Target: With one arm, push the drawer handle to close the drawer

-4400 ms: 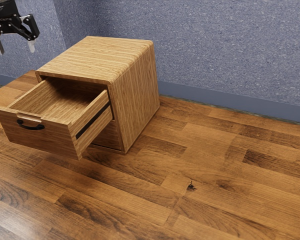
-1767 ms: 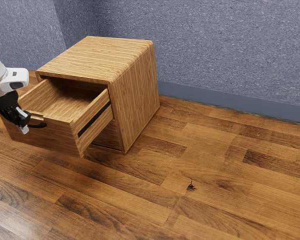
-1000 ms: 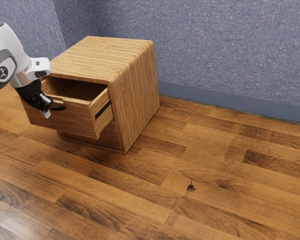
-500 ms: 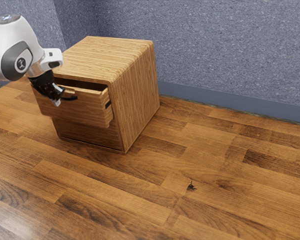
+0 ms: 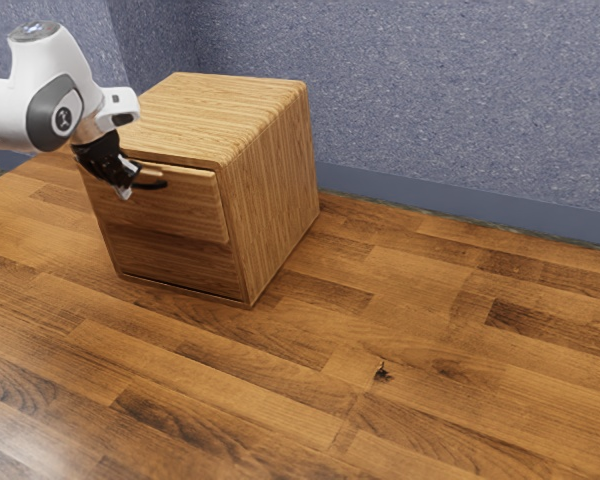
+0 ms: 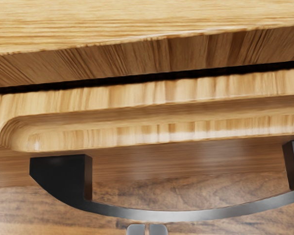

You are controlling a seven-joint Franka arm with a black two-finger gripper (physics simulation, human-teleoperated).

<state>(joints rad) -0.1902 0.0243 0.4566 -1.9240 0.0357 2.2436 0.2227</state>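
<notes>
- Drawer (image 5: 177, 212): in the upper part of the wooden cabinet (image 5: 273, 180), nearly home, with its front slightly proud of the frame.
- Claw (image 5: 125, 191) with fingertips together, clamped on nothing, just outside the curved black handle (image 6: 161, 215); perhaps touching it, though hard to be sure at this angle.
- Now at the last bit of the push, by the look of it; finish slowly, straight along the drawer's travel.
- Bear on the bow near its middle, to avoid skewing the front and binding in the frame.
- Hold the height level: too low, and liable to slip beneath the bow; too high, and liable to ride over toward the grooved top edge.
- Stop pressing once flush, then back straight off without hooking the handle and drawing everything open again.
</notes>
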